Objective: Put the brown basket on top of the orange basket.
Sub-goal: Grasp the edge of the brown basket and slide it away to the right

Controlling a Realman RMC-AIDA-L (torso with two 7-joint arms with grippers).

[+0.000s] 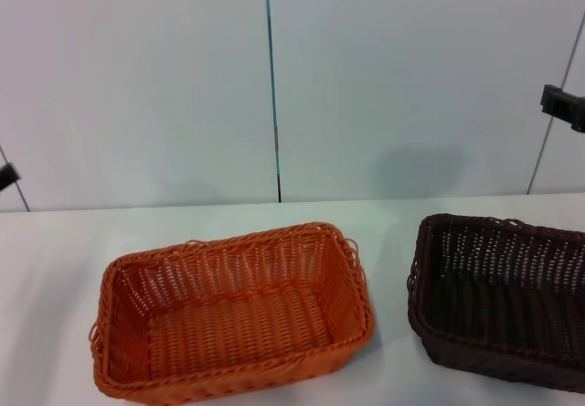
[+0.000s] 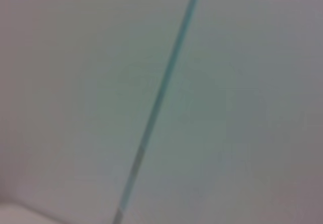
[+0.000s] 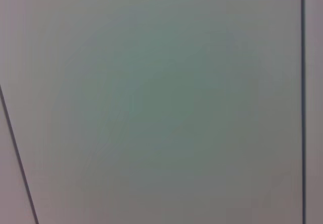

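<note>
The orange basket [image 1: 233,313] is sitting on the white table [image 1: 55,260] in the lower centre-left of the head view, with its open side up and nothing inside. The brown basket [image 1: 501,296] is standing at the lower right of the frame, near the orange one but apart from it, and the frame edge is cutting off part of it. A small dark part of the right gripper [image 1: 564,104] is showing at the right edge, high above the brown basket; I cannot tell how its fingers are standing. The left gripper [image 1: 7,176] is only peeking in at the left edge. Both wrist cameras are showing only the pale wall panels [image 2: 242,103] with thin seams.
</note>
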